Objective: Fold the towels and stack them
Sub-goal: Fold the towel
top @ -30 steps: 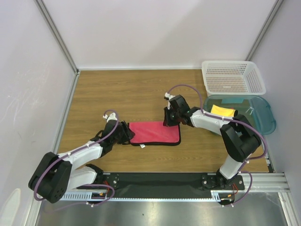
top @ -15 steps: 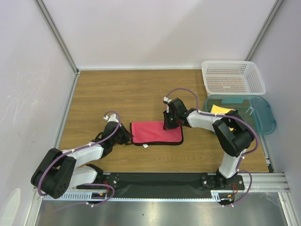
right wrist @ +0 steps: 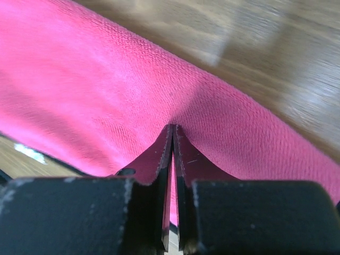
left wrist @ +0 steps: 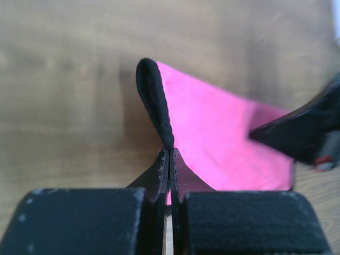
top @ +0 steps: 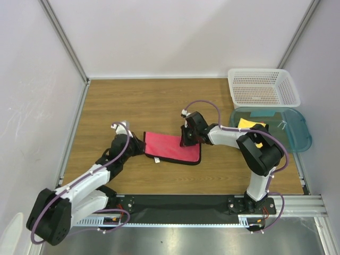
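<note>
A pink-red towel [top: 172,148] with black edging lies mid-table, its left end lifted. My left gripper [top: 142,146] is shut on the towel's left corner; in the left wrist view the black edge [left wrist: 154,101] stands up from the closed left gripper [left wrist: 169,154] and the pink face [left wrist: 223,143] spreads to the right. My right gripper [top: 186,139] is shut and presses on the towel's right part; in the right wrist view the pink cloth [right wrist: 106,101] lies smooth under the closed right gripper [right wrist: 171,133]. A yellow towel [top: 251,126] lies in the teal tub.
A white lattice basket [top: 263,87] stands at the back right. Just in front of it sits the teal translucent tub [top: 295,133]. White walls enclose the wooden table [top: 138,101] on three sides.
My left gripper has shut on the towel's left corner and lifted it. The right gripper has shifted left, and the towel now lies skewed with its left edge raised.
</note>
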You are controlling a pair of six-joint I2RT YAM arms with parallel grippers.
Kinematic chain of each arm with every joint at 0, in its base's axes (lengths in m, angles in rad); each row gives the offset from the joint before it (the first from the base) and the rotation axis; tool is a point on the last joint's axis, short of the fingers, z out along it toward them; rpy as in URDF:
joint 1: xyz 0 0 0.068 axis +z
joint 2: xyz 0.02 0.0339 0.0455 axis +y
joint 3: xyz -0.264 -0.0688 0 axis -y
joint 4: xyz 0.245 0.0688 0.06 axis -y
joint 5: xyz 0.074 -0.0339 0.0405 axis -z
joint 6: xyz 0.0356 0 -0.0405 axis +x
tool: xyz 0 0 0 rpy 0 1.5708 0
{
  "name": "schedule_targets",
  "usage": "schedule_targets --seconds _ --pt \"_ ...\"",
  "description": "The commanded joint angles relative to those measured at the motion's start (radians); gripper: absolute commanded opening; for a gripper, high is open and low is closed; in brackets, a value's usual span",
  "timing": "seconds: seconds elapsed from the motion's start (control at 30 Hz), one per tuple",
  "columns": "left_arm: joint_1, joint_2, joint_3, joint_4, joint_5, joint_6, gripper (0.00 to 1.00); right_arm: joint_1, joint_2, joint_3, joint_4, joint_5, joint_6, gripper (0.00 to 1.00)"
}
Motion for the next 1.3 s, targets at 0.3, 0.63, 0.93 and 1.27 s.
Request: schedule_targets --seconds 0.3,0.63,0.93,1.27 --pt "-0.068 -0.003 0.236 -0.182 0.024 0.141 0.00 0.070 0.114 0.065 0.137 0.021 0.144 0.05" --pt "-0.234 0.073 0.292 -0.256 -0.057 0.122 0.00 0.079 0.076 0.102 0.139 0.033 0.141 0.03" --pt "-0.277 0.127 0.301 -0.254 -0.090 0.123 0.00 0.081 -0.109 0.041 -0.001 -0.009 0.011 0.08" --pt "-0.285 0.122 0.338 -0.299 -0.142 0.135 0.00 0.035 -0.103 -0.048 -0.048 0.044 -0.060 0.05"
